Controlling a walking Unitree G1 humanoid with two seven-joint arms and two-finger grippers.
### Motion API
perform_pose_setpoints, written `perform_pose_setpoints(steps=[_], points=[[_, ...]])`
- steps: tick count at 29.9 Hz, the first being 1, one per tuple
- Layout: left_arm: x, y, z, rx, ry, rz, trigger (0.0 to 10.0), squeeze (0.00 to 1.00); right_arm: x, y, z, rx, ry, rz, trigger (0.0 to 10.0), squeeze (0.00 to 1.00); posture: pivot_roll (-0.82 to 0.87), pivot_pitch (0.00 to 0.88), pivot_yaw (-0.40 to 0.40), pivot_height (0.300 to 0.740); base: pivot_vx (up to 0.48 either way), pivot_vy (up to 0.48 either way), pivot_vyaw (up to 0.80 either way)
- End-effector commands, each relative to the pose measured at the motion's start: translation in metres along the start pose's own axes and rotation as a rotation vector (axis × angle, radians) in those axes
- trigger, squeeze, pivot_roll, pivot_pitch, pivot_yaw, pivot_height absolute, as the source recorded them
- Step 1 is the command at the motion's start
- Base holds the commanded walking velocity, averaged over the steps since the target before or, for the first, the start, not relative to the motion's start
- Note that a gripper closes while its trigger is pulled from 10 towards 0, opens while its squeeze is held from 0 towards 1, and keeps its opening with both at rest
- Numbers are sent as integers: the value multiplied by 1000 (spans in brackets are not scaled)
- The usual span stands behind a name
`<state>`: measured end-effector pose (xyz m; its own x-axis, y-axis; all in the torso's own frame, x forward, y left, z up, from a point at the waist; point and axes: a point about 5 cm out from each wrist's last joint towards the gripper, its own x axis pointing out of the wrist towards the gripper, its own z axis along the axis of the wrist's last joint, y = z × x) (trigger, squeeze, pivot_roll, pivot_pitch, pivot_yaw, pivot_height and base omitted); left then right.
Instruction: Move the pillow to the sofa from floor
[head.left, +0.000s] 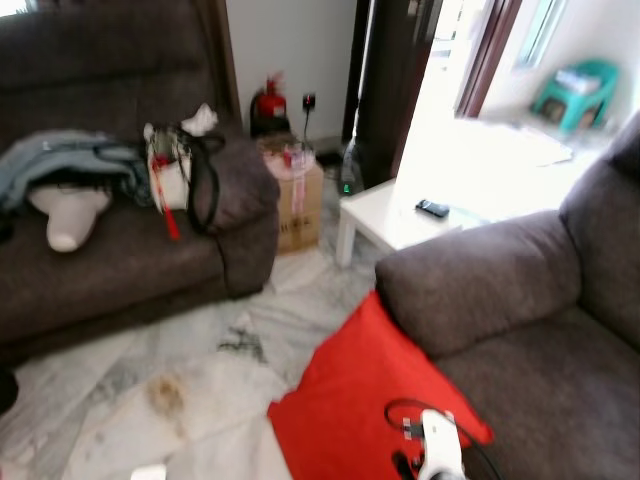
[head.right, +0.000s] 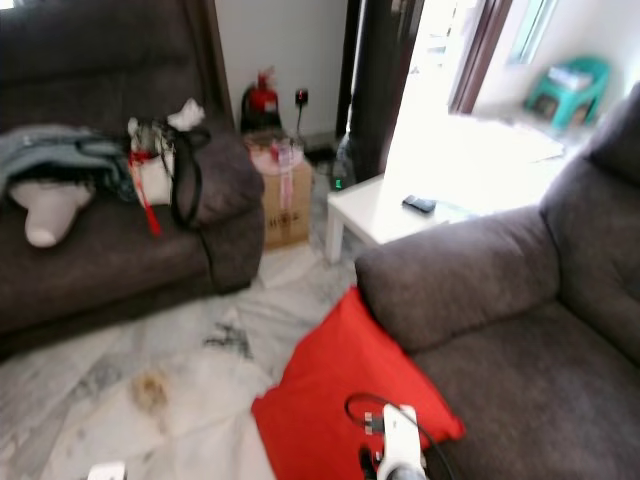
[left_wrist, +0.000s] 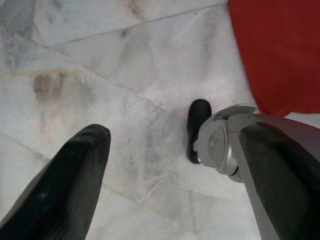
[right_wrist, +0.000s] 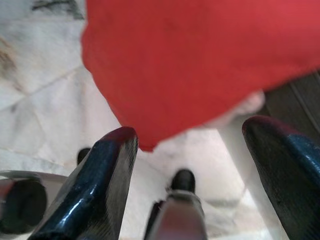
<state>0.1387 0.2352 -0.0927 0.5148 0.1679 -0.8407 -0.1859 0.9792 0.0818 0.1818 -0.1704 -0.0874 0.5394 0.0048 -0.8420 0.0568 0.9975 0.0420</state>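
Observation:
A red pillow lies on the marble floor, leaning against the front of the grey sofa's armrest on the right. My right arm shows low in the head views, over the pillow's near corner. In the right wrist view my right gripper is open just above the pillow, its edge lying between the fingers. My left gripper is open over bare floor, with the pillow off to one side.
A second dark sofa at the left carries clothes and a bag. A cardboard box, a fire extinguisher and a white low table stand behind. Marble floor is open at the left.

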Motion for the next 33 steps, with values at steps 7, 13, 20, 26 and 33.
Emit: perform_pose_setpoints(steps=[7, 13, 20, 26, 33], points=[[0, 0, -3, 4, 8, 1, 10000, 0, -1, -3, -3, 22, 9, -14, 10000, 0, -2, 0, -30, 740, 0, 0, 0], [0, 0, -2, 19, 8, 3, 10000, 0, -1, -3, -3, 20, 10, -13, 10000, 0, 1, 0, -30, 740, 0, 0, 0], [0, 1, -2, 48, 11, 3, 10000, 0, -1, -3, -3, 16, 11, -12, 10000, 0, -1, 0, -29, 740, 0, -136, 0], [0, 0, -2, 45, 11, 3, 10000, 0, -1, -3, -3, 14, 12, -11, 10000, 0, 0, 0, -30, 740, 0, -354, 0], [0, 0, -2, 45, 12, 3, 10000, 0, -1, -3, -3, 13, 12, -11, 10000, 0, 1, 0, -31, 740, 0, -354, 0]])
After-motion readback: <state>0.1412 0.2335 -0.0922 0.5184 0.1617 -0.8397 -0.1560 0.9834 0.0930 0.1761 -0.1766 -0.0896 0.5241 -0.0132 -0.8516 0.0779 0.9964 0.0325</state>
